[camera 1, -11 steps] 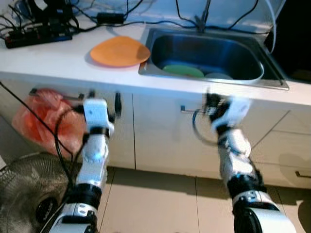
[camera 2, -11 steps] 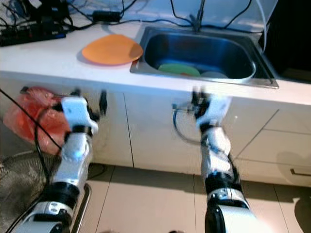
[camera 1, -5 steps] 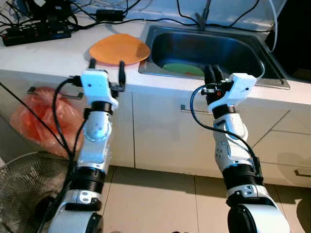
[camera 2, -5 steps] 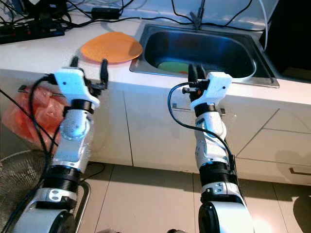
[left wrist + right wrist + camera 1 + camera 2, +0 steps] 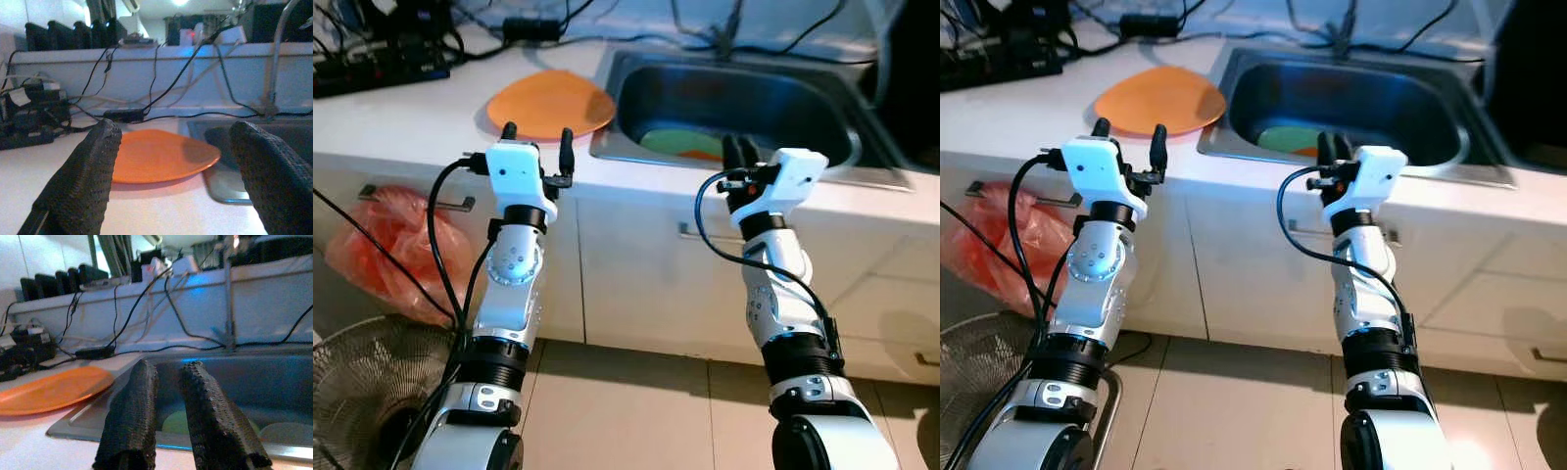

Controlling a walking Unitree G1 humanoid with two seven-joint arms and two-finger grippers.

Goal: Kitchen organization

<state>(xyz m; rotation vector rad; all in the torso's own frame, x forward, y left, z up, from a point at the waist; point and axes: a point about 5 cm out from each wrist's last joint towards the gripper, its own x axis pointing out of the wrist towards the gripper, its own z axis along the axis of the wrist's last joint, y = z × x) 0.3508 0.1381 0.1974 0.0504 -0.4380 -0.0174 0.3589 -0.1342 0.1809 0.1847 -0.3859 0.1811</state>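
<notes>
Orange plate (image 5: 551,103) lies on the counter (image 5: 401,122) beside the sink (image 5: 822,108); from the head views, my left hand (image 5: 536,136), spread and empty, could shove it into cables (image 5: 460,29). Left wrist: nothing blocks it. Right wrist: my right hand (image 5: 168,396), nearly closed, empty, faces sink dishes (image 5: 177,422).

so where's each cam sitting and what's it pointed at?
Head stereo pair: look down at counter, sink, both arms.
Left wrist: counter height, faces orange plate between left gripper fingers, spread.
Right wrist: at sink edge, looks over right gripper fingers, near together, into sink.
Shared: plate, sink.
</notes>
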